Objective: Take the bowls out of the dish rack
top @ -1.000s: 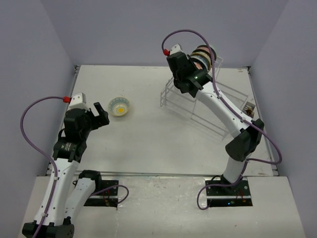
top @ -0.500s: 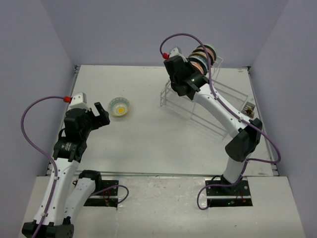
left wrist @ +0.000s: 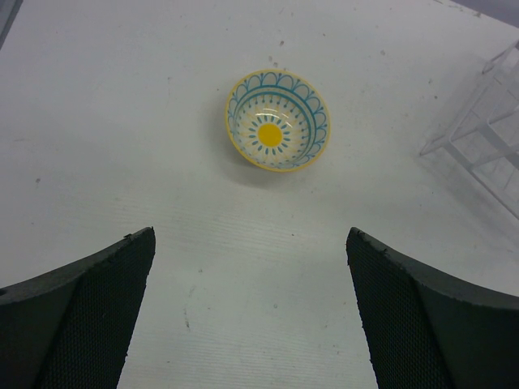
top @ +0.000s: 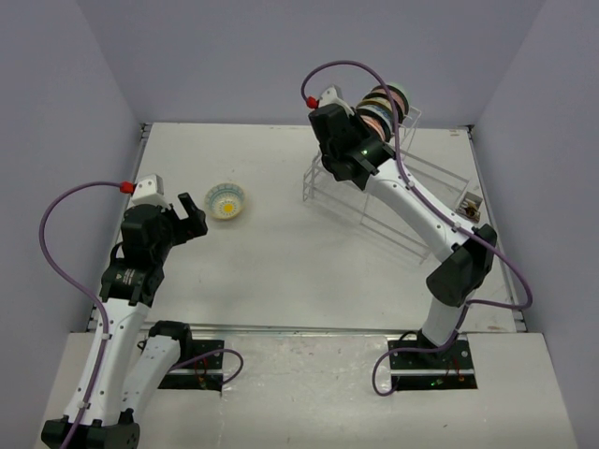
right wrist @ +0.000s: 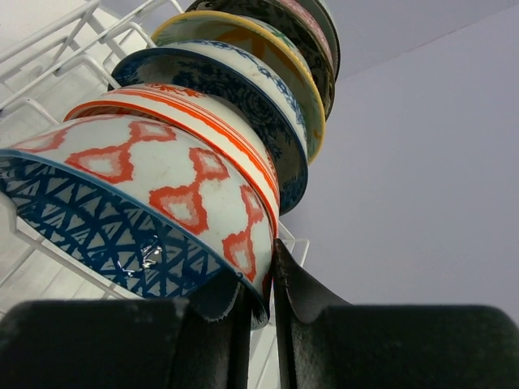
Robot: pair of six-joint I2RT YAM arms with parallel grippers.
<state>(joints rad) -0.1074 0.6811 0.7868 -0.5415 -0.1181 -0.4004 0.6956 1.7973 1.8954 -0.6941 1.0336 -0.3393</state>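
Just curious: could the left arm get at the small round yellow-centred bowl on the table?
Probably yes: the open left gripper faces the small yellow-centred bowl, with only bare table between them.

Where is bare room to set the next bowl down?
Bare table between the yellow-centred bowl and the dish rack, and along the near edge. Crowded at the rack's far end, where the right pincer grips the blue-net bowl.

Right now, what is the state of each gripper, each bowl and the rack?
left gripper: open, empty, above the table.
right gripper: shut on the blue-net bowl's rim.
blue-net bowl: on edge in the rack, nearest in the row, gripped.
other racked bowls: on edge, in a row behind it.
yellow-flower bowl: upright on the table, free.
dish rack: on the table, holding bowls.
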